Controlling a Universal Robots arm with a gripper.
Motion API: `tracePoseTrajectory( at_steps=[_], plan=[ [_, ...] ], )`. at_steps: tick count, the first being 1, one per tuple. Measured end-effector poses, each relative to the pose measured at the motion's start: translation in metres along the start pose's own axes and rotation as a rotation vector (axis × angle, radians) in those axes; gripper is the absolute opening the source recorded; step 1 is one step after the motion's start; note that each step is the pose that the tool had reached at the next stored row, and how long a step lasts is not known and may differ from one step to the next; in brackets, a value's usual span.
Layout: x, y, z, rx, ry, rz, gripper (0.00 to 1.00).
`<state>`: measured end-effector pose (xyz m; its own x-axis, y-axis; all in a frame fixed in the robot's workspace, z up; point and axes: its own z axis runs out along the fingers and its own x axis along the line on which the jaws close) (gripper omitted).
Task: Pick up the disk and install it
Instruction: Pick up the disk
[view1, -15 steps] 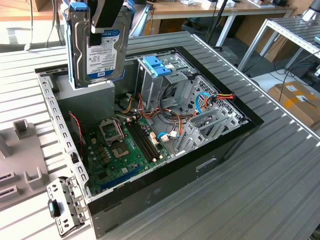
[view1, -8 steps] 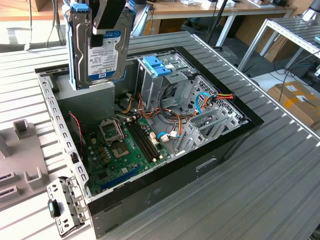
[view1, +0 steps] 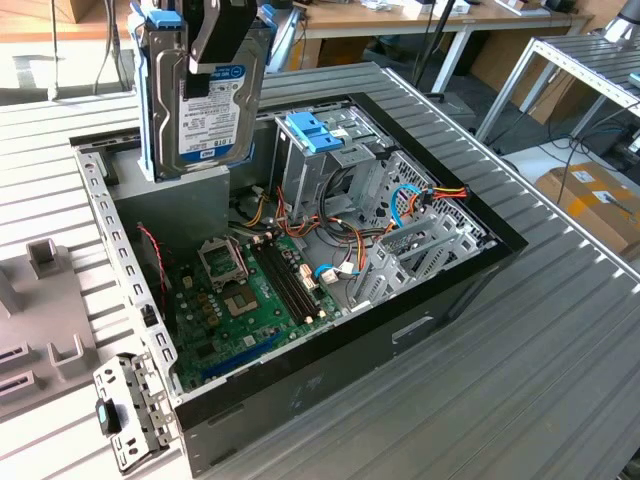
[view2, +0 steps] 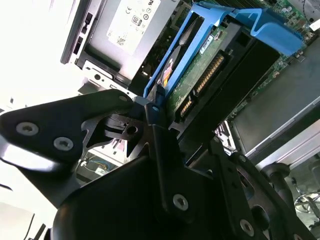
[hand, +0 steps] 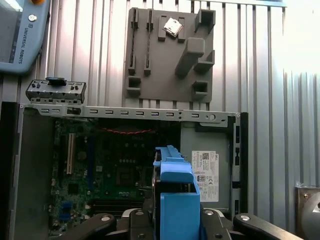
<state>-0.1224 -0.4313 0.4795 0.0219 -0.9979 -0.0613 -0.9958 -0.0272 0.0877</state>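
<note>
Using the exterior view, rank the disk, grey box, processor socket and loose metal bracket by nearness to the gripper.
1. The disk, clamped in the gripper above the case.
2. The grey box, directly beneath the disk.
3. The processor socket, on the motherboard inside the case.
4. The metal bracket, outside the case at the exterior view's lower left.

Strong daylight burns white patches into both wrist views, while the computer case (view1: 400, 340) lies dimmer inside.
</note>
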Motion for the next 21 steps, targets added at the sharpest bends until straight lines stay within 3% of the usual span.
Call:
tracePoseTrajectory(
  at_steps=[2, 3, 21],
  plan=[
    [0.0019, 0.0000, -0.0001, 0.0005, -0.0217, -0.002, 0.36],
    [0.0030, 0.0000, -0.0001, 0.0006, -0.0257, -0.002, 0.36],
    [0.0199, -0.0003, -0.0007, 0.0005, -0.0260, -0.002, 0.36]
  ],
)
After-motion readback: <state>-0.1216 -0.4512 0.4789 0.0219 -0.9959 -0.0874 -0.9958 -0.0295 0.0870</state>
